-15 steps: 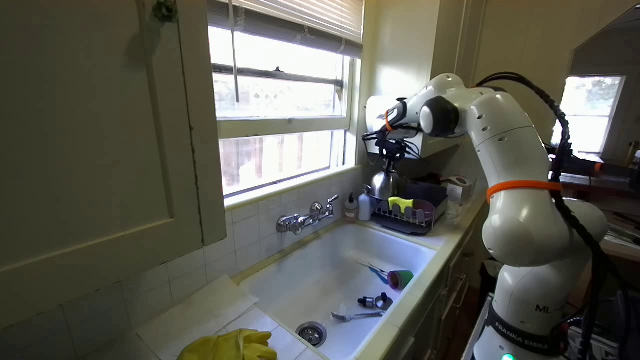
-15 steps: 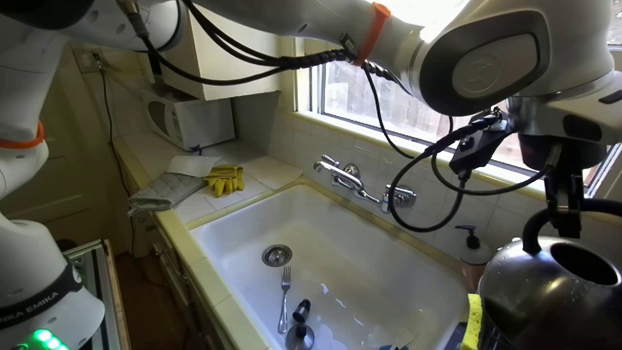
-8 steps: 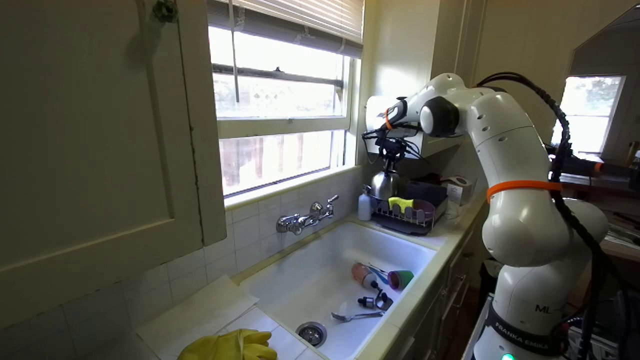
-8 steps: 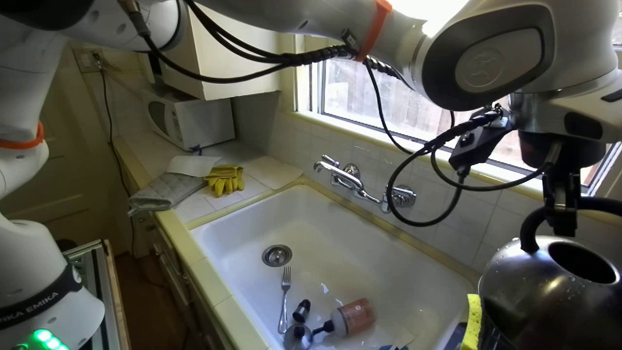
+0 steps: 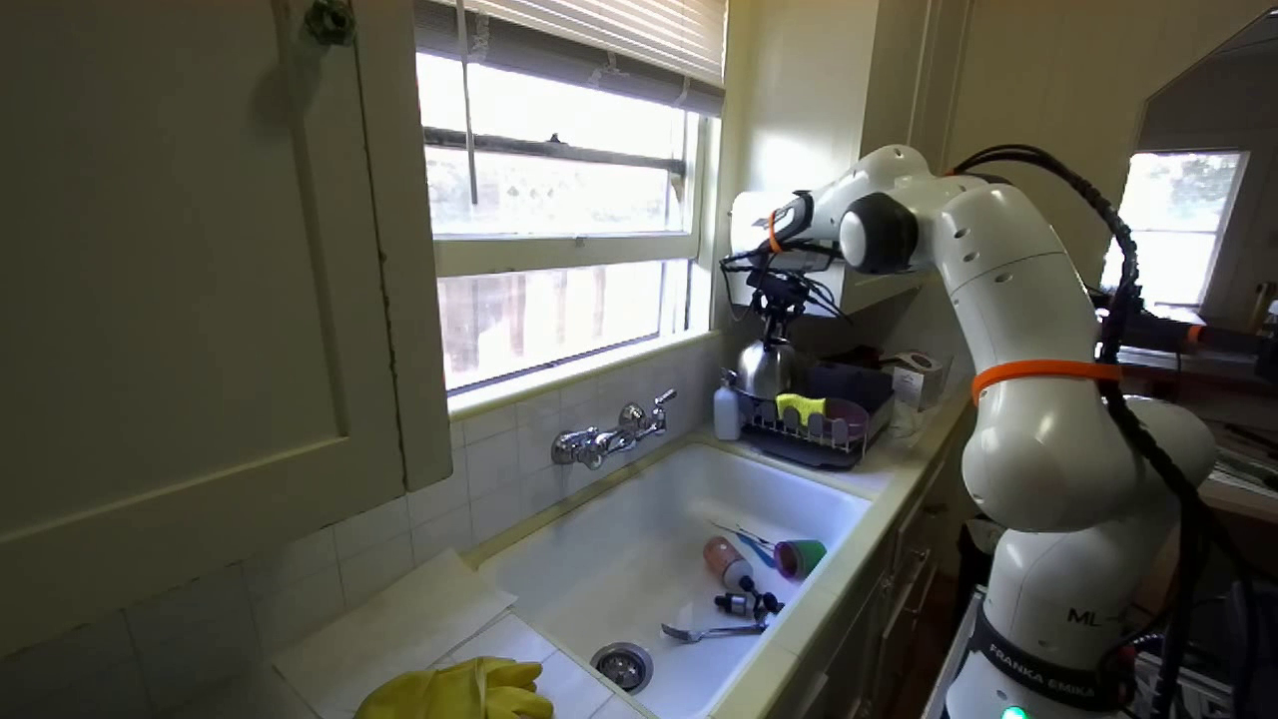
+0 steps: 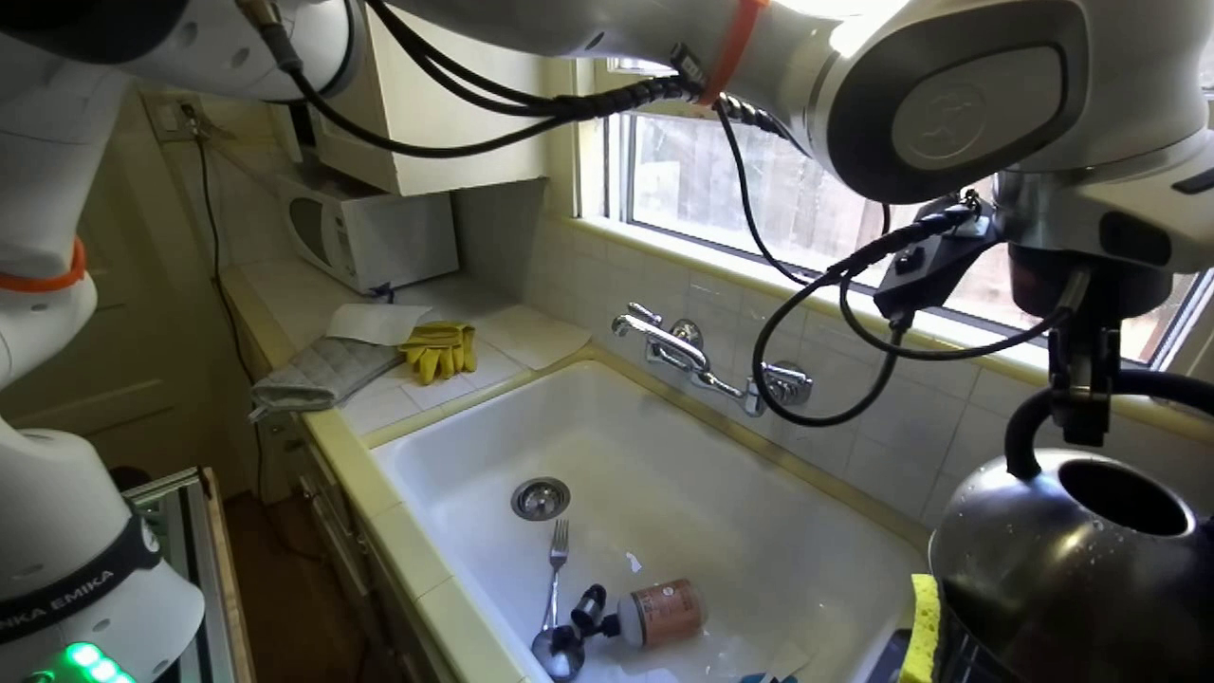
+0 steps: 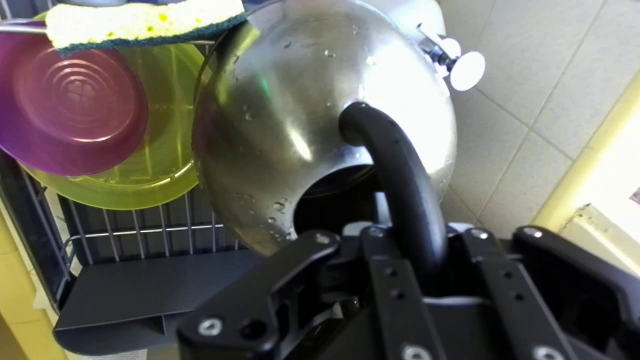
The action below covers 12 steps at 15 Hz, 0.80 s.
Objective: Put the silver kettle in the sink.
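One black gripper (image 7: 425, 240) has both fingers (image 6: 1081, 417) tight on the black arched handle (image 7: 400, 170) of the rounded silver metal kettle (image 7: 260, 115), which is at the dark grey dish rack (image 5: 804, 452) beside the long white rectangular sink (image 5: 619, 539); whether kettle and rack touch, I cannot tell.

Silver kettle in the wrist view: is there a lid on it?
No, the opening in the top of the silver kettle is uncovered, with the black handle arching past it.
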### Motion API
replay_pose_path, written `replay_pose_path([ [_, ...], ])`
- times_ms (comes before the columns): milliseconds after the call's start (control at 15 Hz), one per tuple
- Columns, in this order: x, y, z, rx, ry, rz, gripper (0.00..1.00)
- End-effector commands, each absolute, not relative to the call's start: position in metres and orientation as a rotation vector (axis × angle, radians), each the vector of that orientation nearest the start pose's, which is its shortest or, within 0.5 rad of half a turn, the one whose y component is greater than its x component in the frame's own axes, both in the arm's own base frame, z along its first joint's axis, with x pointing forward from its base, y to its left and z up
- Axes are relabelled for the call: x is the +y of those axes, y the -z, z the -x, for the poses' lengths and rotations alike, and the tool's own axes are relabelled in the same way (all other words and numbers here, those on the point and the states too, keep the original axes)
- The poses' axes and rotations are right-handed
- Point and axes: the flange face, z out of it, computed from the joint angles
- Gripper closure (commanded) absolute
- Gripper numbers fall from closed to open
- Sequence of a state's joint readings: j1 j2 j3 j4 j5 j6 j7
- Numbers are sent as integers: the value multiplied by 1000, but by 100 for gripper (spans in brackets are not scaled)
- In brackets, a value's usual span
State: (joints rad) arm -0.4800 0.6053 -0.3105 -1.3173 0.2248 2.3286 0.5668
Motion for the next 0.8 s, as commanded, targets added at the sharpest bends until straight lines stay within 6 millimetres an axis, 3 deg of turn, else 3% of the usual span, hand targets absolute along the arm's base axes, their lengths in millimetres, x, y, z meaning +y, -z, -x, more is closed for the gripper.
replay_pose_path([
  [0,-485,-469,-576,1913,677,2315,98],
  [733,-458,-470,-597,1842,664,2330,98],
])
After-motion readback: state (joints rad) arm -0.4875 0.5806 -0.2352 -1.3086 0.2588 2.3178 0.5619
